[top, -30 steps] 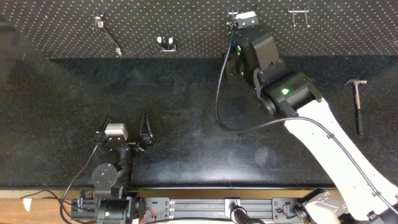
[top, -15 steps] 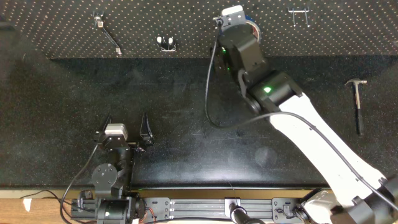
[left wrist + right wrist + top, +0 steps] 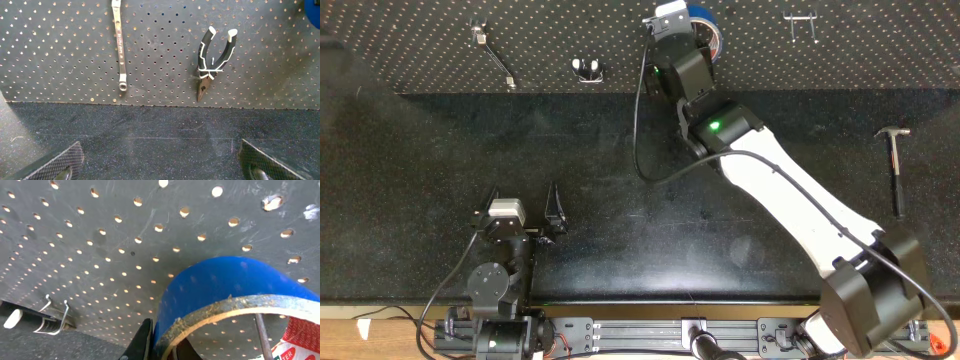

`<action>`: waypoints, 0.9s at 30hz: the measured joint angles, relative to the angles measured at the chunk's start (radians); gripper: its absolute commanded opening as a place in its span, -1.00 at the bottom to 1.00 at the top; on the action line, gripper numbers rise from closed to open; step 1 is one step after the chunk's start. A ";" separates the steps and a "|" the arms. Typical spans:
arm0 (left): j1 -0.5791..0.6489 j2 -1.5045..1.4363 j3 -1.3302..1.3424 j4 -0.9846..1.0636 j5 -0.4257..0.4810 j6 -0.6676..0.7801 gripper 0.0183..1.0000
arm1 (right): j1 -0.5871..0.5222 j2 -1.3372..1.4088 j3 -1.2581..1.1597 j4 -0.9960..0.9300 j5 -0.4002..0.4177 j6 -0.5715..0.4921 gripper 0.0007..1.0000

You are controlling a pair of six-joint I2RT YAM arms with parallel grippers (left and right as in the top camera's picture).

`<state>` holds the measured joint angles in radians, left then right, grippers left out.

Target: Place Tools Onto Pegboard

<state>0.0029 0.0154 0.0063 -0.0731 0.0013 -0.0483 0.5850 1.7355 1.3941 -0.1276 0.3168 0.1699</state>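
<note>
We find the right gripper (image 3: 160, 347) clenched on the wall of the blue tape roll (image 3: 220, 287), which is held against the pegboard (image 3: 100, 255) at the top centre of the overhead frame. In the right wrist view a thin metal peg (image 3: 261, 332) shows through the roll's opening, low and right in that frame; we cannot tell whether the roll bears on it. The chief risk, in our judgement, is that a release before the rim sits over the peg would drop the roll to the table (image 3: 470, 150), where it could run off. A sideways pull could also bend or unseat the peg. The left gripper (image 3: 523, 200) rests at lower left, fingers spread and holding nothing. The hammer (image 3: 894, 170) lies unhung at the right edge.
</note>
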 measured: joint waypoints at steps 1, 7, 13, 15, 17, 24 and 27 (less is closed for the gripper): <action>0.000 0.000 0.000 0.000 0.000 0.000 0.99 | 0.001 0.001 0.000 0.001 0.003 -0.003 -0.78; 0.000 0.000 0.000 0.000 0.000 0.000 0.99 | 0.003 0.011 0.000 0.021 0.003 -0.026 -0.33; 0.000 0.000 0.000 0.000 0.000 0.000 0.99 | 0.006 0.032 0.000 0.015 0.004 -0.033 0.15; 0.000 0.000 0.000 0.000 0.000 0.000 0.99 | 0.012 0.032 0.000 0.005 0.003 -0.035 0.24; 0.000 0.000 0.000 0.000 0.000 0.000 0.99 | 0.019 0.032 0.000 -0.013 0.003 -0.035 0.29; 0.000 0.000 0.000 0.000 0.000 0.000 1.00 | 0.039 0.026 0.000 -0.098 0.008 -0.034 -0.19; 0.000 0.000 0.000 0.000 0.000 0.000 0.99 | 0.039 0.010 0.000 -0.117 0.010 -0.036 -0.20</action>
<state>0.0029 0.0154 0.0063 -0.0731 0.0013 -0.0483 0.6243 1.7458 1.3941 -0.2447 0.3271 0.1337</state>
